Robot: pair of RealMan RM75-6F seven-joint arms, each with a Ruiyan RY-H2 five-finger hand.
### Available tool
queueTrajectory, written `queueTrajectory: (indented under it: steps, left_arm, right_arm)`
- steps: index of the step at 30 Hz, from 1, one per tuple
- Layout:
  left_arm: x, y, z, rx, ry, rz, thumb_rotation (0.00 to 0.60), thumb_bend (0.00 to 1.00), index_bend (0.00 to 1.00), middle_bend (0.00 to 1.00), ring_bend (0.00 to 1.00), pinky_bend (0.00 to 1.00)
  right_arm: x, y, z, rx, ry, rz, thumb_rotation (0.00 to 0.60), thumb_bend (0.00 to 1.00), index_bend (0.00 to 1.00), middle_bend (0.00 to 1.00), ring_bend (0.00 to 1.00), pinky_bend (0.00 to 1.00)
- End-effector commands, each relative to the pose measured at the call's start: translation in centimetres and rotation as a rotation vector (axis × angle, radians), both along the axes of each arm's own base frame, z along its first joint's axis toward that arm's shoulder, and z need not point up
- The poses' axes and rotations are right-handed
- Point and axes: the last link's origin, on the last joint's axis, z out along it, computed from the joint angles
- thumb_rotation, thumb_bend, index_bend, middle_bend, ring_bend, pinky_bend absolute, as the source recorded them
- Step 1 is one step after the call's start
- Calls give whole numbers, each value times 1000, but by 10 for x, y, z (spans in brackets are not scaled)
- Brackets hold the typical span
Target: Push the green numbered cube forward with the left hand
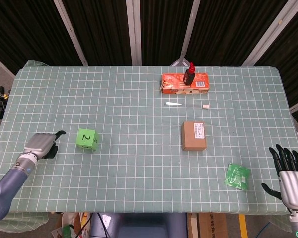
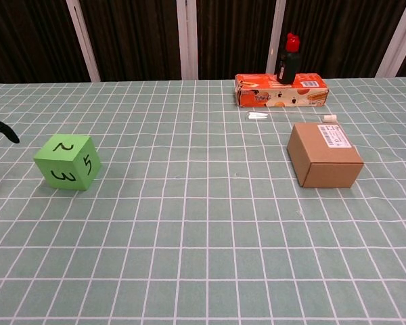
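- The table (image 1: 139, 168), under a green gridded cloth, had the left hand over its left side and the right hand by its near right corner.
- The left hand (image 1: 39, 145) hovered low over the cloth, knuckles up, fingers curled under and holding nothing, one dark fingertip jutting toward the cube.
- The right hand (image 1: 291, 173) was held level, fingers spread and empty.
- The green numbered cube (image 1: 88, 138) sat just right of the left hand, not touching it.

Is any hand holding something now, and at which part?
Nothing is held. The left hand is beside the cube, apart from it; the right hand is open, holding nothing.
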Motion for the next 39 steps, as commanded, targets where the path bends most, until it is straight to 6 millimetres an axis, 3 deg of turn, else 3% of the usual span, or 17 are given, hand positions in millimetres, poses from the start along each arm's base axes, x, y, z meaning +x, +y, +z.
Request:
queueTrajectory:
  steps: [1,15,27,39]
  left_arm:
    - [3,-2,-9,-22,11,-7,600,776,149,740,551,661]
    - [17,-8,-34,-58,-7,-19,600,772,149,738,551,661]
    - [22,-15,-44,-91,-17,-28,600,770,150,735,551,661]
    - [47,-37,-60,-188,-58,-79,600,765,152,734,551,666]
  right_arm:
    - [1,-1,0,-8,-9,35,600,44,65,0,0,0]
    - [4,4,3,1,14,94,600,45,65,0,0,0]
    - [4,5,6,-21,4,80,600,45,65,0,0,0]
    - [2,5,9,-32,-5,50,600,45,65,0,0,0]
